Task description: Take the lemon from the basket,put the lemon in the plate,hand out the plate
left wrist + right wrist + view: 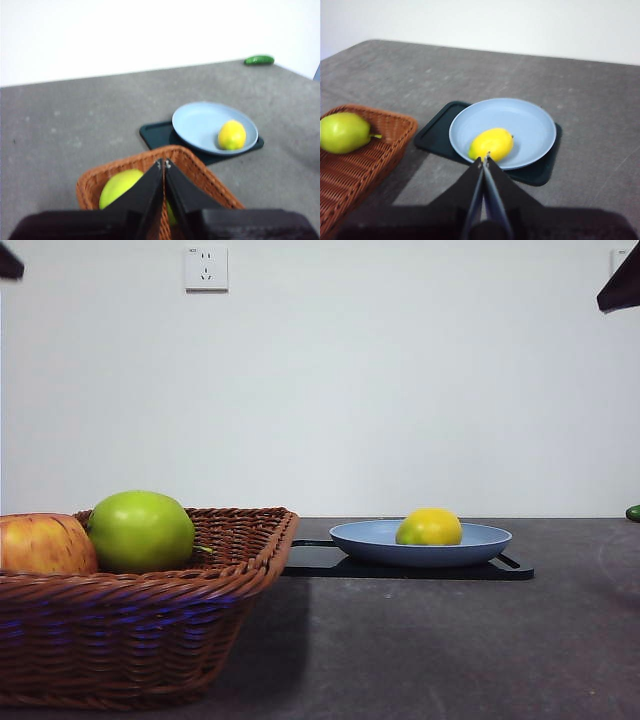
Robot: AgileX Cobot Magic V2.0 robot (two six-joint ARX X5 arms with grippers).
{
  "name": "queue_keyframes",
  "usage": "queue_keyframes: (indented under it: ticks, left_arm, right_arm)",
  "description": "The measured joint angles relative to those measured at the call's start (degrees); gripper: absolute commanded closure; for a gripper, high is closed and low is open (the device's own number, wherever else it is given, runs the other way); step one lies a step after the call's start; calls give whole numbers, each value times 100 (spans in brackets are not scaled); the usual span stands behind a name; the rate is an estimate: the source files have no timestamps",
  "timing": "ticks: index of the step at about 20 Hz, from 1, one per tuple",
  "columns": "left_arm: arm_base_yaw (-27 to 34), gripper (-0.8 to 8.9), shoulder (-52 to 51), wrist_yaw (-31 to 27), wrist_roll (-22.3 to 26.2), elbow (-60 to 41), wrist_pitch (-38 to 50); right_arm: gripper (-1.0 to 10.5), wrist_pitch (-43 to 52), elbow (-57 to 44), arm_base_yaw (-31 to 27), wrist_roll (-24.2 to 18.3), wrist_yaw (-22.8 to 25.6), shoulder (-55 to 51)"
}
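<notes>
Now lemon point(491, 143) on plate point(530, 122), beyond closed right jaws

Grey table and what rests on it

The speckled grey table point(450, 640) carries three things directly — the wicker basket point(130, 640) at the near edge, a flat black tray point(330, 562) further back and just beside the basket's corner, and a small green object point(259, 60) well apart, near the far edge by the wall.

We see a brown woven wicker basket point(150, 630) and a smooth, glossy lemon point(429, 527). The plate point(480, 545) looks matte light blue, its black tray point(330, 562) faintly shiny. The grey table point(450, 650) appears rough and mottled.
</notes>
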Motion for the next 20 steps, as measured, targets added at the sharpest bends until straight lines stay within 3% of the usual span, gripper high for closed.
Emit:
queue_keyframes:
  ticks: [14, 17, 19, 20]
  left_arm:
    - [0, 805, 26, -2, -39, 4, -33]
    - [61, 805, -382, -17, 35, -4, -448]
    - [258, 805, -861, -13, 275, -9, -789]
    - [1484, 805, -1945, -597, 584, -15, -1257]
  right_arm:
    - [944, 2, 0, 0, 4, 118, -11]
    - [944, 4, 0, 0, 4, 118, -11]
    - [944, 7, 0, 0, 4, 122, -13]
    - [944, 4, 0, 0, 4, 122, -11]
